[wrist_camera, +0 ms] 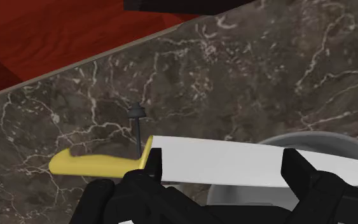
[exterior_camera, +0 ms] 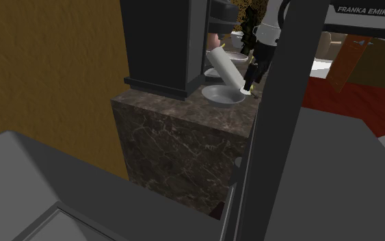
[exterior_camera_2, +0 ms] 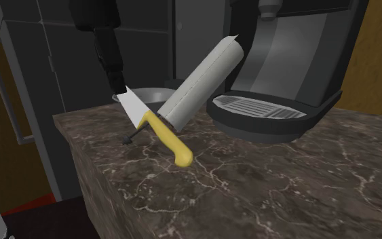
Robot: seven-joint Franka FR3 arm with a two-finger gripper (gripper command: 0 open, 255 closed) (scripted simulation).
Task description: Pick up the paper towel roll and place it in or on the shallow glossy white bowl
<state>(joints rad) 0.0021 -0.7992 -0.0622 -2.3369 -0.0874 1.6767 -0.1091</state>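
Dark veined marble forms the worktop [exterior_camera_2: 264, 183]. The paper towel roll [exterior_camera_2: 203, 78], drawn plain white, stands on it steeply tilted. Its lower end is down at the rim of the shallow pale bowl [exterior_camera_2: 157, 95], just beside a yellow-handled knife [exterior_camera_2: 169, 139], and its upper end leans towards the dark coffee machine [exterior_camera_2: 298, 61]. Whether that lower end rests inside the bowl or against the knife I cannot tell. The bowl sits close to the worktop's edge, near a corner, with red floor [wrist_camera: 37, 44] beyond that edge. The gripper [wrist_camera: 225, 159] hangs over the knife's white blade with its jaws wide apart and the roll well outside them. A small black pin-shaped thing [wrist_camera: 135, 114] lies on the marble by the knife's handle
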